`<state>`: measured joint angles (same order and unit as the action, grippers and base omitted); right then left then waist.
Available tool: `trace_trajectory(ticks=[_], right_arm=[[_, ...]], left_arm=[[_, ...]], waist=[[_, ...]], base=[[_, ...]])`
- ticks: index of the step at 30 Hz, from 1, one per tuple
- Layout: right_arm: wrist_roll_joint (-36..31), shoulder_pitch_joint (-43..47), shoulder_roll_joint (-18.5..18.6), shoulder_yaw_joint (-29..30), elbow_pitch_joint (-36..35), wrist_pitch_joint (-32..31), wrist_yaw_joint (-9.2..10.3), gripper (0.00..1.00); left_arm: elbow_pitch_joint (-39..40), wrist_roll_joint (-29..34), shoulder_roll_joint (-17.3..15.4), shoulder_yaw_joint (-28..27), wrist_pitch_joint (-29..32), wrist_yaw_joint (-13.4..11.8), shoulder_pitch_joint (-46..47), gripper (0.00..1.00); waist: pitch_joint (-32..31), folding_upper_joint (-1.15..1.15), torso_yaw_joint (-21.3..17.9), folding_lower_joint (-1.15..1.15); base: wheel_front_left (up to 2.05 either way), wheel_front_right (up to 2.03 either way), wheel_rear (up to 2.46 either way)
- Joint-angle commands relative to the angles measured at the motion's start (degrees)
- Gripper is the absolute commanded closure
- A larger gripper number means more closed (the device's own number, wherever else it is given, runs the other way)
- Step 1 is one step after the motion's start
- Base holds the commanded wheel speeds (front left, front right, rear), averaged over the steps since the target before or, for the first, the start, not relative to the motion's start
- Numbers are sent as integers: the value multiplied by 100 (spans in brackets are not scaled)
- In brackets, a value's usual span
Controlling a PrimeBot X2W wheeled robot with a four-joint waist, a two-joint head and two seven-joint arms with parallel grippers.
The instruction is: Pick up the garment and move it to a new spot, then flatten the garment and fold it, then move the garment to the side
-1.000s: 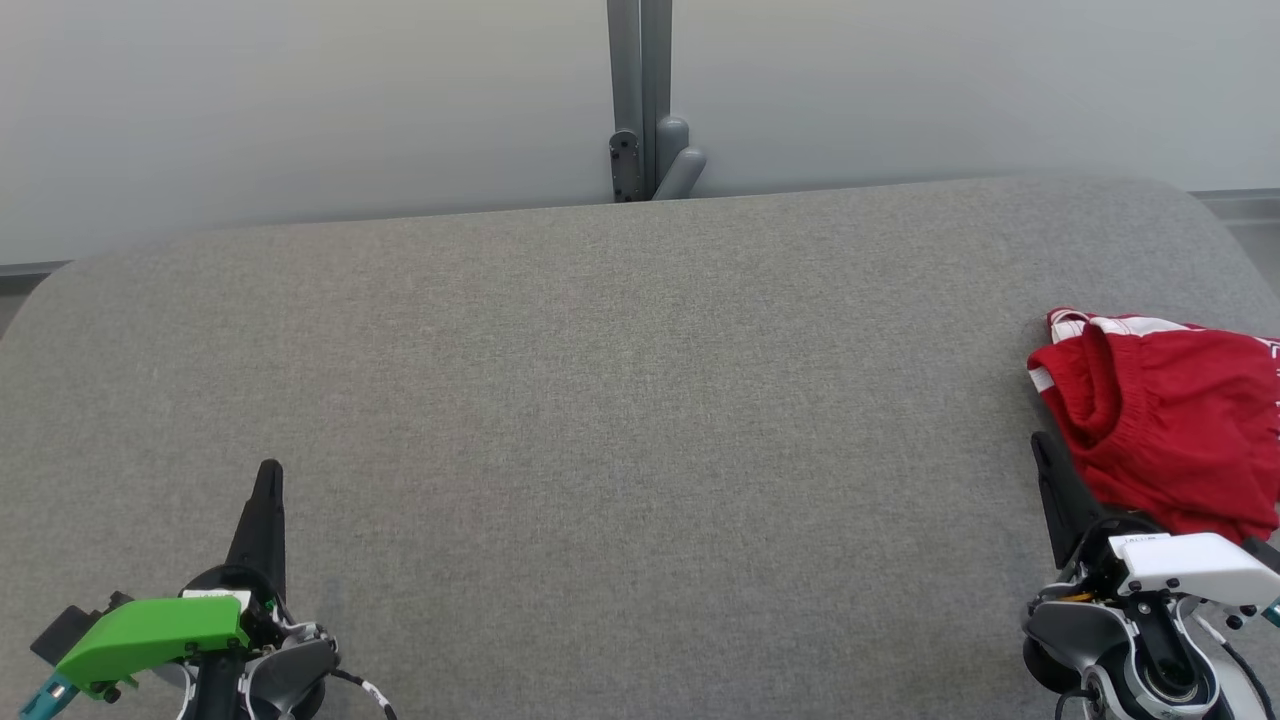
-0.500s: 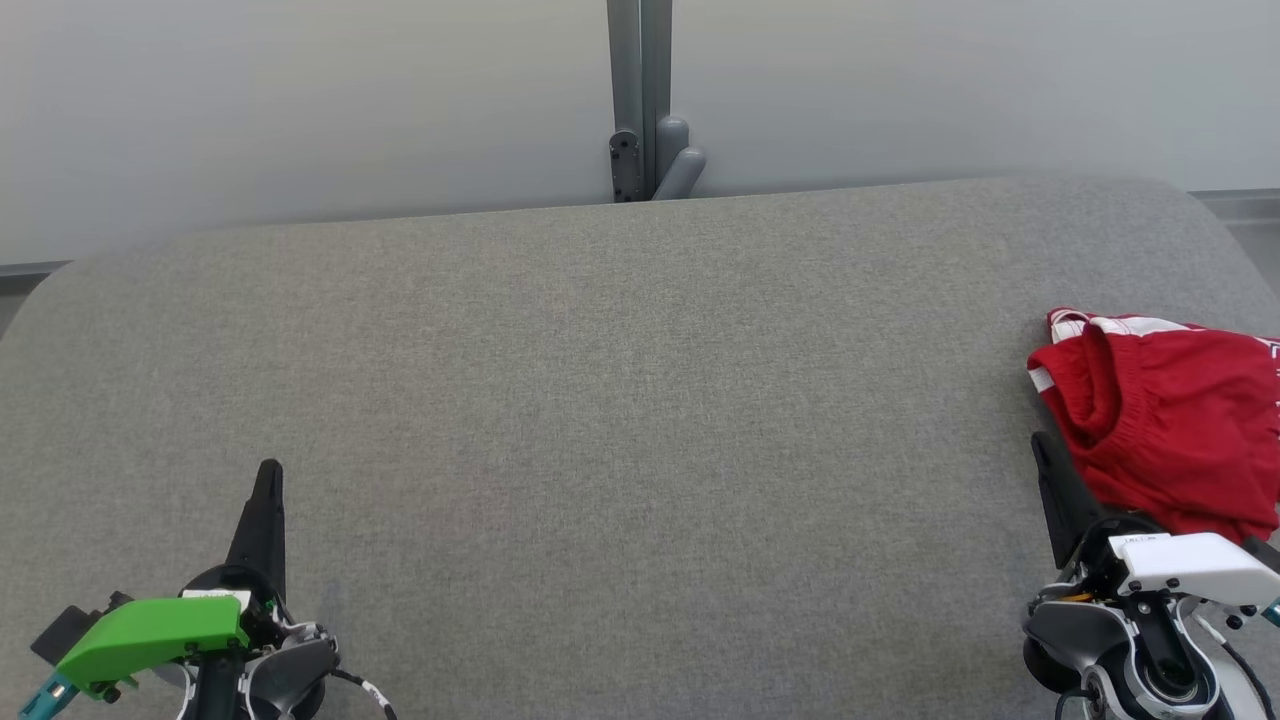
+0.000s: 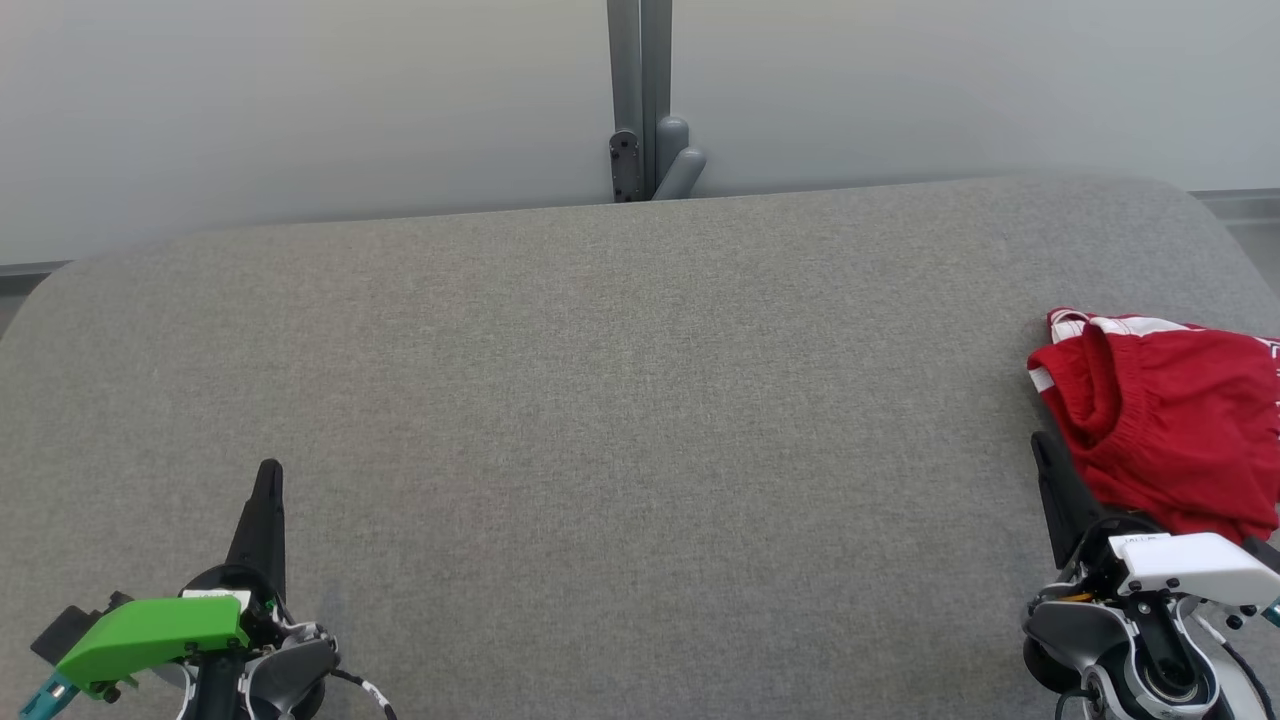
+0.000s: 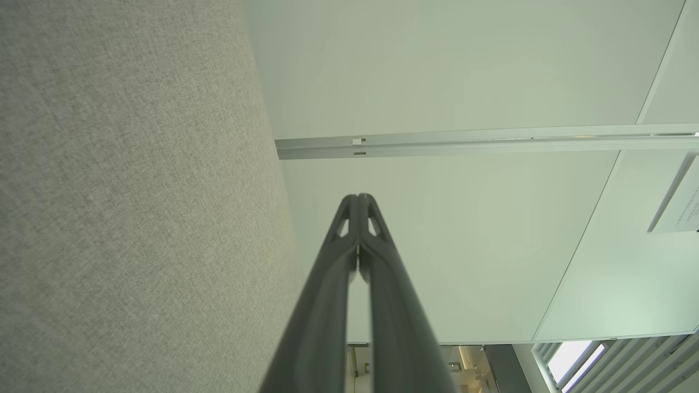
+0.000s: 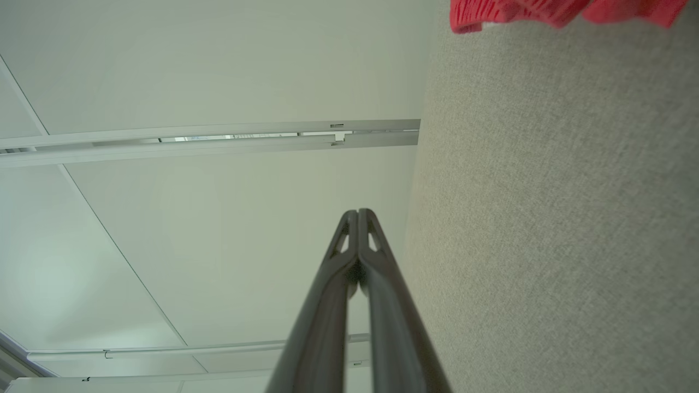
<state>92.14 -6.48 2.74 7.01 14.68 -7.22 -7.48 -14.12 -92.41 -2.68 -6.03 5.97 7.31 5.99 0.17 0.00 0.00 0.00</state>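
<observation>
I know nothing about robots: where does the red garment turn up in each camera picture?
Head view: red garment at the right edge, on the grey table, beside the right gripper.
Right wrist view: red garment along the top edge, right of centre, on the table.
Left wrist view: table on the left, pale wall on the right.
Shared landmark: the grey table.
</observation>
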Motion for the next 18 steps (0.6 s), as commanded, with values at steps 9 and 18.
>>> trace_trajectory(ticks=[9,18], right_arm=[[30,-60,25,15,-27,-9,-2,100],[30,-60,25,15,-27,-9,-2,100]], left_arm=[[16,-10,-38,-27,10,40,69,100],[16,-10,-38,-27,10,40,69,100]], waist=[[0,0,0,0],[0,0,0,0]], base=[[0,0,0],[0,0,0]])
